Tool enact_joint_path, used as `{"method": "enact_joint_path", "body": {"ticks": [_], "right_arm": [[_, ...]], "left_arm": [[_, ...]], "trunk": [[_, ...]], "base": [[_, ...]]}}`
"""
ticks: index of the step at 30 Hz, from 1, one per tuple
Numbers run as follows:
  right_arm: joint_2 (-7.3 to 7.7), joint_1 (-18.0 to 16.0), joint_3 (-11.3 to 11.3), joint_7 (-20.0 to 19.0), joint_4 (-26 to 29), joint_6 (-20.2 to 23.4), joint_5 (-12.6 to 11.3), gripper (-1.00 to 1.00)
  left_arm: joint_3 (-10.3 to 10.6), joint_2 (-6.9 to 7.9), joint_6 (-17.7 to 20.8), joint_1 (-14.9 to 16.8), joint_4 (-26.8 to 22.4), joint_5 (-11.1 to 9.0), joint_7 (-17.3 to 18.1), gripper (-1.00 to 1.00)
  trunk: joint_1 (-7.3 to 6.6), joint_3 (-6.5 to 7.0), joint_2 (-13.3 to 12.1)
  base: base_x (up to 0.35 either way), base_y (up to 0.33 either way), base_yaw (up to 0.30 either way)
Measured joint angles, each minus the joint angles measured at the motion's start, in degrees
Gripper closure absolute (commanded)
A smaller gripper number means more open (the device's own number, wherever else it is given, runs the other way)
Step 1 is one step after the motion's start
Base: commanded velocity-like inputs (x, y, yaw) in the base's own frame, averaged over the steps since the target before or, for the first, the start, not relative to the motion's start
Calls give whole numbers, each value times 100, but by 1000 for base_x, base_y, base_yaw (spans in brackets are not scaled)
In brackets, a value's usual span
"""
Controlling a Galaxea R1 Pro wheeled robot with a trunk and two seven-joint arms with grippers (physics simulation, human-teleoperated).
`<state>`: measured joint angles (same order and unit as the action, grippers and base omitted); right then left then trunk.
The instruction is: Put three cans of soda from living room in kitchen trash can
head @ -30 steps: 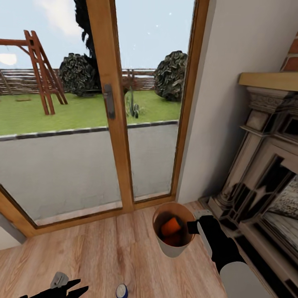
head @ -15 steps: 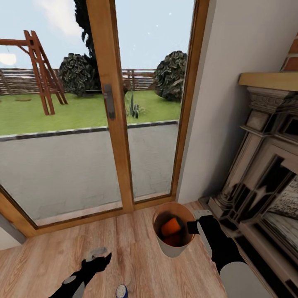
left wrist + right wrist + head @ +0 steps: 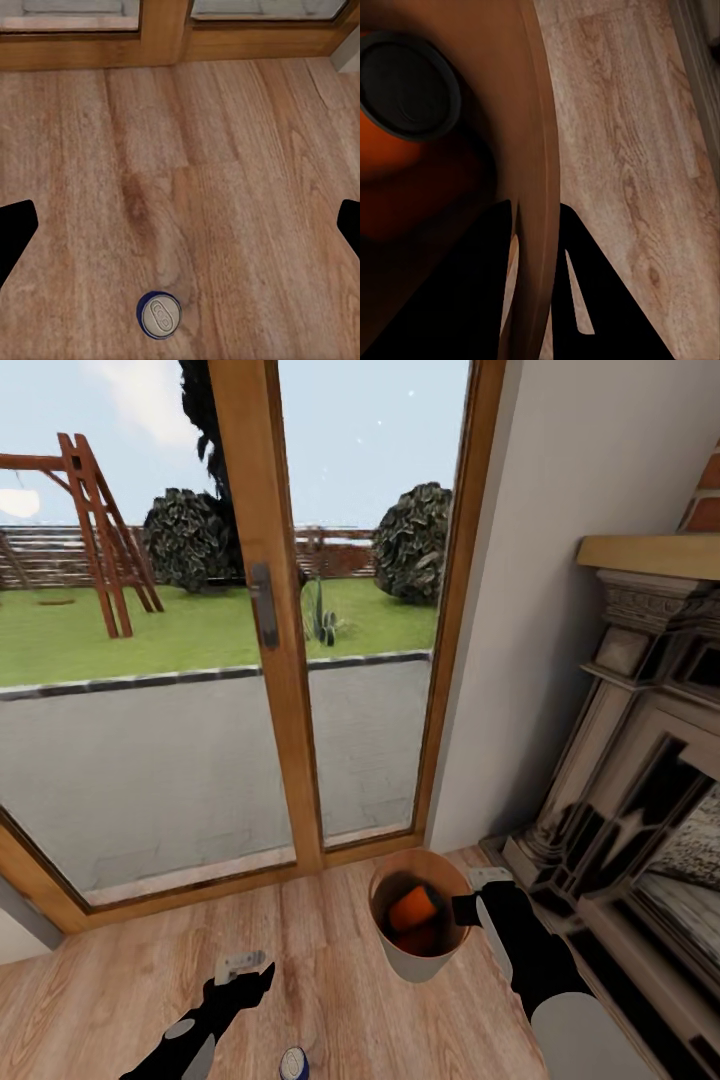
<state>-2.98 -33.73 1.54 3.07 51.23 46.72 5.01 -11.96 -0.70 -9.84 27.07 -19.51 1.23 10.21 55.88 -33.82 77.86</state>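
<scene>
Above the wood plank floor (image 3: 300, 950) before the glass door (image 3: 262, 610), the trash can (image 3: 418, 960) is held up beside the fireplace (image 3: 640, 780) with two orange cans (image 3: 412, 908) inside. The right hand (image 3: 464, 909) is clenched on the bin's rim, one finger inside the wall and one outside. The blue can (image 3: 159, 316) stands upright on the floor, apart from the bin, below the left hand (image 3: 245, 972), which hangs released with fingers spread wide.

I read no text, label, brand or number anywhere, not on the small blue-walled drink can (image 3: 159, 316) standing below my fingers, silver top blank.
</scene>
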Motion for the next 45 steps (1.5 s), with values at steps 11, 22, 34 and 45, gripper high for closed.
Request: {"method": "enact_joint_path", "body": {"ticks": [11, 22, 34, 45], "right_arm": [[0, 1, -5, 0, 6, 0, -2, 100], [0, 5, -5, 0, 6, 1, -5, 100], [-8, 10, -13, 0, 0, 0, 0, 100], [-9, 10, -14, 0, 0, 0, -2, 100]], "left_arm": [[3, 0, 0, 0, -2, 0, -1, -100], [1, 0, 0, 0, -1, 0, 6, -100], [8, 0, -3, 0, -1, 0, 8, -100], [9, 0, -4, 0, -1, 0, 8, -100]], "trunk": [[0, -50, 0], [197, -310, 359], [461, -635, 841], [703, -933, 1282]], "base": [[0, 0, 0], [0, 0, 0], [0, 0, 0], [0, 0, 0]]}}
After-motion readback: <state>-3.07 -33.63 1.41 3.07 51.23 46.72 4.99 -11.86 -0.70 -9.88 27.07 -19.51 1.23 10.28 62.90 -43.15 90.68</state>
